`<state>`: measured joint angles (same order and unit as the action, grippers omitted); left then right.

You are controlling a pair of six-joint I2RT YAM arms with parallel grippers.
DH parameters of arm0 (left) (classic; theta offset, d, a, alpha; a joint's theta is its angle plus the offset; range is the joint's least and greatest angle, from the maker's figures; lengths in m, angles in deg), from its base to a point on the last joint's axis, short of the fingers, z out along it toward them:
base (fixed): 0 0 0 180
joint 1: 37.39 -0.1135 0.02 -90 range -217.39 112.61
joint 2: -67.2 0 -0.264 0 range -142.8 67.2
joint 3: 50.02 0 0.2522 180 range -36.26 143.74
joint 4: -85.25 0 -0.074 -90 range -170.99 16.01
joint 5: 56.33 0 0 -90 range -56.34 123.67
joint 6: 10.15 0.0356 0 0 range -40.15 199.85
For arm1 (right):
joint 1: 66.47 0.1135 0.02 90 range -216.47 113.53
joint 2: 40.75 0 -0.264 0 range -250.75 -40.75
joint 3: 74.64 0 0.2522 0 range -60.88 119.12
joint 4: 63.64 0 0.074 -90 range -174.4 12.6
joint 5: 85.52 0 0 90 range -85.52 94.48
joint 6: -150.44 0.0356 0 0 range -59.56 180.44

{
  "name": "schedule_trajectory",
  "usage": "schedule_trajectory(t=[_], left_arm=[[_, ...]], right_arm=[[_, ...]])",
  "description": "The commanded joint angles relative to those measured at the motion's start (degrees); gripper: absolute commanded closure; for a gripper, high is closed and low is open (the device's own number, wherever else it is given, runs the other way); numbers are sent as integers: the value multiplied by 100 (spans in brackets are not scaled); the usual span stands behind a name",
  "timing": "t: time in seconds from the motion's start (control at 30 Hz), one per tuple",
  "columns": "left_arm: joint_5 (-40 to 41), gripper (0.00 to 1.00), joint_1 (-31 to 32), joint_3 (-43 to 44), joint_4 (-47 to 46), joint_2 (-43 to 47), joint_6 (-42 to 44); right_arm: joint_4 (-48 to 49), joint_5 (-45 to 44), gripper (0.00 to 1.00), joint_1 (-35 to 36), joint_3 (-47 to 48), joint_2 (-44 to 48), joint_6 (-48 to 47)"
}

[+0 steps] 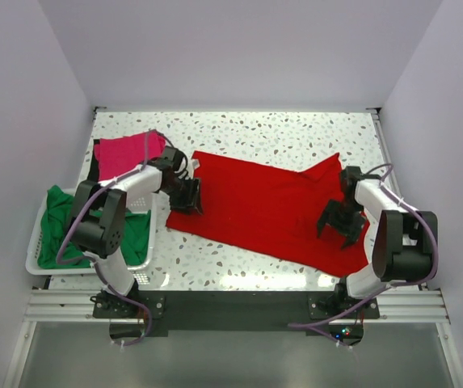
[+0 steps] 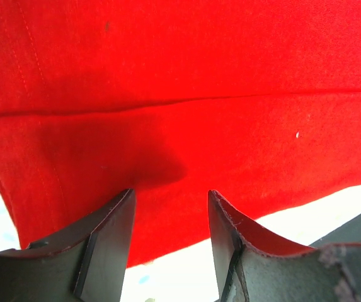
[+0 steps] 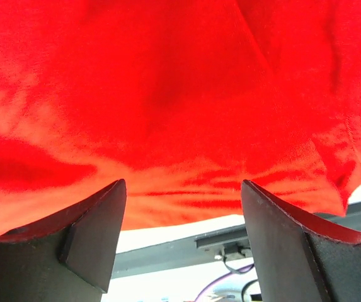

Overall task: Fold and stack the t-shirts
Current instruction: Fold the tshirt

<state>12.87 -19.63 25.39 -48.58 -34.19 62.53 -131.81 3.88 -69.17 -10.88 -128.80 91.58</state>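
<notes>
A large red t-shirt (image 1: 263,206) lies spread flat across the middle of the speckled table (image 1: 296,133). My left gripper (image 1: 187,196) stands over its left edge, open; the left wrist view shows its jaws (image 2: 171,201) apart, with red cloth (image 2: 180,94) and a strip of table beneath them. My right gripper (image 1: 340,228) hovers over the shirt's lower right part, jaws wide; in the right wrist view the gripper (image 3: 183,189) frames the wrinkled red hem (image 3: 167,82). A magenta-pink t-shirt (image 1: 122,153) lies at the back left. A green t-shirt (image 1: 53,226) fills a basket.
The white plastic basket (image 1: 33,242) with the green shirt stands at the table's left edge, beside the left arm. A metal rail (image 1: 231,303) runs along the near edge between the arm bases. White walls enclose the table on three sides.
</notes>
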Motion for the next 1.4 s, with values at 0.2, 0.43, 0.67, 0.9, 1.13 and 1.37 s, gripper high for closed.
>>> schedule_trajectory(t=[0.2,0.43,0.67,0.9,1.13,1.37], left_arm=[[-82,45,-71,1848,381,-197,-174],[-144,45,-316,2799,284,-769,-333],[-47,45,-580,3511,398,-1199,-412],[23,45,-642,3609,468,-1305,-491],[76,45,-686,3731,548,-1375,-500],[76,45,-704,3749,583,-1437,-483]], right_arm=[[-106,42,25,-362,2353,-457,-204],[712,-53,40,-503,4095,-2012,-301],[1221,-317,47,-521,5511,-3332,-345],[1609,-581,47,-556,5890,-3947,-459],[1925,-678,49,-548,5951,-4238,-538],[2119,-581,54,-556,6022,-4448,-573]])
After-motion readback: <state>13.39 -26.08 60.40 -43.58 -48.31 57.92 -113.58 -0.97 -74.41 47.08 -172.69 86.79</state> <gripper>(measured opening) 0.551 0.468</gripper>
